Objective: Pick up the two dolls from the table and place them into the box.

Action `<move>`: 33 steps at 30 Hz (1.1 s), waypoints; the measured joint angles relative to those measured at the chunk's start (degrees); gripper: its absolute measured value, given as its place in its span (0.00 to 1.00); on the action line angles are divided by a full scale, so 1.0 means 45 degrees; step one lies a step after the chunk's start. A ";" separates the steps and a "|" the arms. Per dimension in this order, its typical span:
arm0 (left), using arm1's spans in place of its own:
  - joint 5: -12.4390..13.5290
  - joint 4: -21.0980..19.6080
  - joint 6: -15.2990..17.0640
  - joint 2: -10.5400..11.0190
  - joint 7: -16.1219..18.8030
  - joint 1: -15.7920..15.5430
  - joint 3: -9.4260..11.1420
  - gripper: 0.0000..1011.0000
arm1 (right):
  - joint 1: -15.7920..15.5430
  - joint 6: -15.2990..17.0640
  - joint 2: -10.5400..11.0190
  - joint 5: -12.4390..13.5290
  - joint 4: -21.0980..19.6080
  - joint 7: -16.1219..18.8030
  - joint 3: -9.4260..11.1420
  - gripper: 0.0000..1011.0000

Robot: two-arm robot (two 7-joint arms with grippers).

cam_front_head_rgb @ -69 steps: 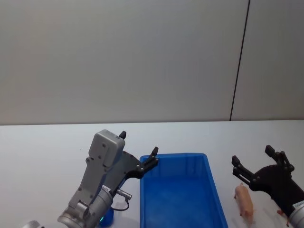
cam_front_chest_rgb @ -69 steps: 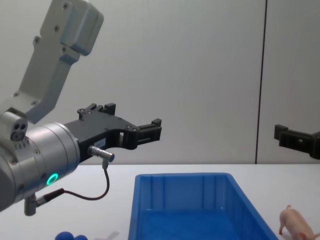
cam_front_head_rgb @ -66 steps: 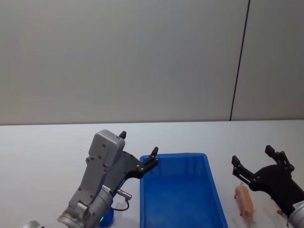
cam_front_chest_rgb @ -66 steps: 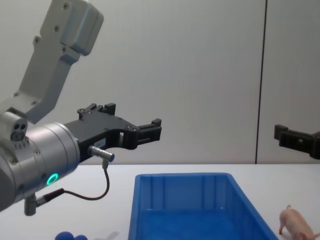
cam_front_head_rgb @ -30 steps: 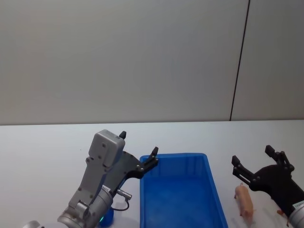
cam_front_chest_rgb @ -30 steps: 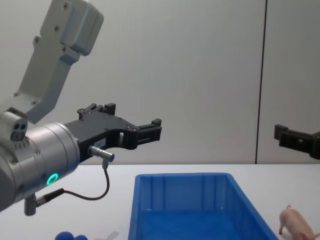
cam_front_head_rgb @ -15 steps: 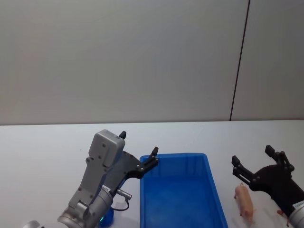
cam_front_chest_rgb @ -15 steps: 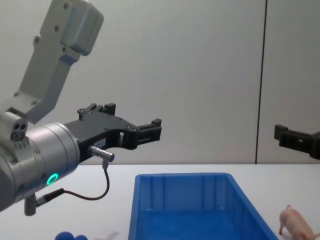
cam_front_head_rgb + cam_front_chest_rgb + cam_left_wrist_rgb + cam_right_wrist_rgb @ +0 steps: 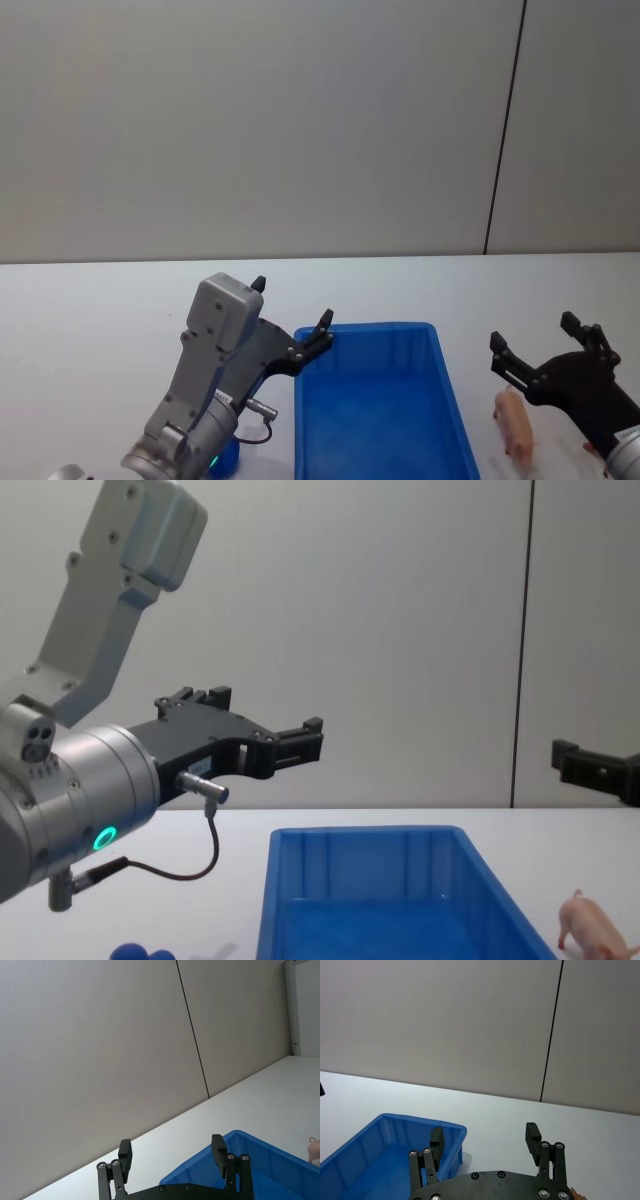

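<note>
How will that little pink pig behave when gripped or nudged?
The pink pig looks like smooth rigid plastic: probably stiff, light, maybe slippery for the open right gripper. Standing on short legs, it may tip if nudged.

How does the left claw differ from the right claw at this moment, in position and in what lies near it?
The left claw hangs above the far left corner of the blue box, while the right claw hangs to the right of the box. The right claw has the pink pig standing just below it; the left claw is separated from the pig by the whole box. Both claws are open, empty and raised well above the table.
</note>
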 joint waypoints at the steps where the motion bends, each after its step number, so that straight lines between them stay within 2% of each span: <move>1: 0.0000 0.0000 0.0000 0.0000 0.0000 0.0000 0.0000 0.99 | -0.0010 0.0112 -0.0025 -0.0012 -0.0007 -0.0115 -0.0005 0.99; 12: 0.0000 0.0000 0.0000 0.0000 0.0000 0.0000 0.0000 0.99 | -0.0027 0.0949 -0.0164 -0.0039 -0.0188 -0.1016 0.0076 0.99; 20: 0.0001 0.0000 0.0000 0.0000 0.0000 0.0000 0.0000 0.99 | 0.0028 0.1628 -0.0160 0.0107 -0.0296 -0.1732 0.0330 0.99; 33: 0.0000 0.0000 0.0000 0.0000 0.0000 0.0000 0.0000 0.99 | 0.0174 0.2727 -0.0116 0.0371 -0.0079 -0.2428 0.0707 0.99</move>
